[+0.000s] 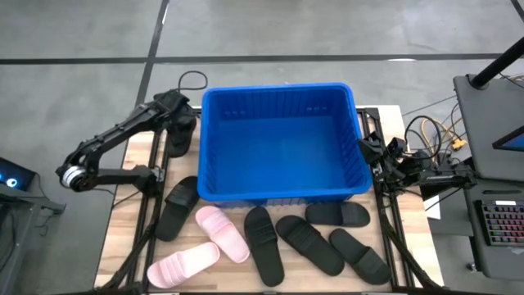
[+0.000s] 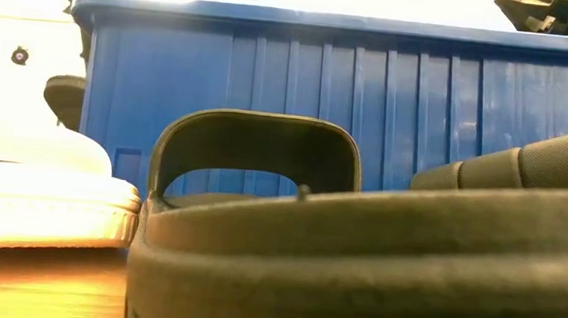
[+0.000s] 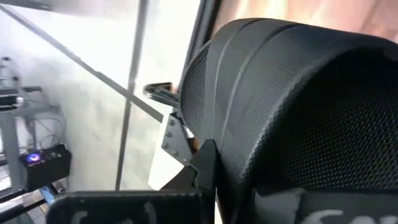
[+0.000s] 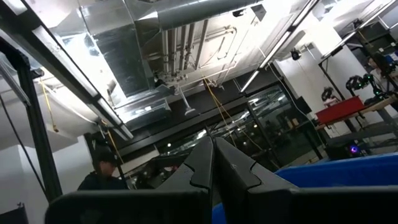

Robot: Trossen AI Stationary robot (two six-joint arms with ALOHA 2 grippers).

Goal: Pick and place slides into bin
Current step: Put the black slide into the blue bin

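Note:
The blue bin (image 1: 278, 147) stands mid-table and fills the back of the low view (image 2: 368, 105). My left gripper (image 1: 182, 123) is just outside the bin's far left corner, shut on a black slide (image 3: 292, 106). This slide shows dark under the gripper (image 1: 181, 141) and left of the bin in the low view (image 2: 63, 98). My right gripper (image 1: 368, 152) is shut and empty at the bin's right rim. Two pink slides (image 1: 221, 233) (image 1: 184, 264) and several black slides (image 1: 264, 246) lie sole-down on the table in front of the bin. My left gripper holds the black slide from above, beside the bin's left wall. One finger (image 3: 205, 168) lies against the slide's textured black surface (image 3: 236, 155). The slide itself hides the other finger and which part is held. The slide hangs below the gripper.
A black slide (image 1: 176, 209) lies by the bin's near left corner, and others (image 1: 338, 213) (image 1: 360, 256) lie to the near right. One black slide (image 2: 357, 264) lies right in front of the low camera. Cables and equipment (image 1: 434, 147) lie beyond the table's right edge.

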